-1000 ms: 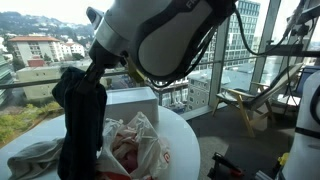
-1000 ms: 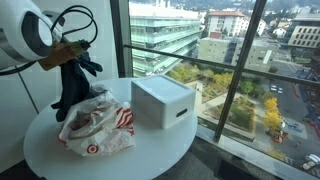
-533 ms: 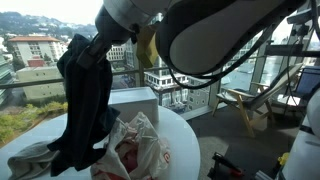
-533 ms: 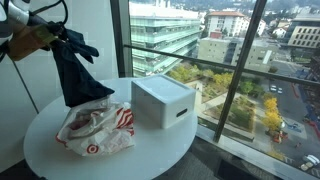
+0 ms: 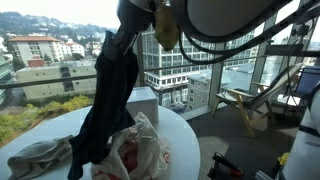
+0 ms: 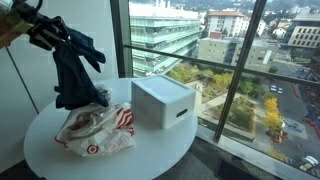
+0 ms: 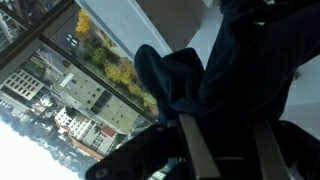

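- Holding: end effector (image 7: 220,128) closed narrow on a dark garment (image 6: 74,68), pinching its upper end, high above the tabletop (image 6: 150,152) and to the side of the box (image 6: 162,103).
- Garment (image 5: 108,100): navy, soft, limp cloth; hangs in one long creased drape. Its lower end reaches the bag (image 6: 95,130) beside the box; contact there cannot be told.
- Bag: thin crinkled plastic, white with red print, slumped and open-mouthed.
- Box: white, matt, rectangular, with rounded edges and a slot handle.
- Tabletop: round, white, smooth.
- Grey cloth (image 5: 35,158): knit, crumpled, beside the bag.
- Handling, as a judgement: a firm pinch and a straight upward lift suit best, with the hem clear of the bag before any sideways travel, so that the light plastic is not dragged.
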Controlling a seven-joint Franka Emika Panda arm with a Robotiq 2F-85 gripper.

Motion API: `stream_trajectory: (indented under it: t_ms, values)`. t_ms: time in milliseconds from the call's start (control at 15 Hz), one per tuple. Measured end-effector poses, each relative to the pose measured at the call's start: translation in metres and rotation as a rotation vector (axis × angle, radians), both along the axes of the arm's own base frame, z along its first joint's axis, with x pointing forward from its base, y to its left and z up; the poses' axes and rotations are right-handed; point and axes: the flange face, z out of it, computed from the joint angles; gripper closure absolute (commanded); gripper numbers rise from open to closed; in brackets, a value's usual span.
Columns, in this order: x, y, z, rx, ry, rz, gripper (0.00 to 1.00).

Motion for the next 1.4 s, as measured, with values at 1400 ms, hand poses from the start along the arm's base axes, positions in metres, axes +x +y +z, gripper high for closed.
stream_trajectory:
  t_ms: [1400]
  values:
    - [-0.053, -0.087, 0.108, 0.136, -0.192, -0.398, 0.96]
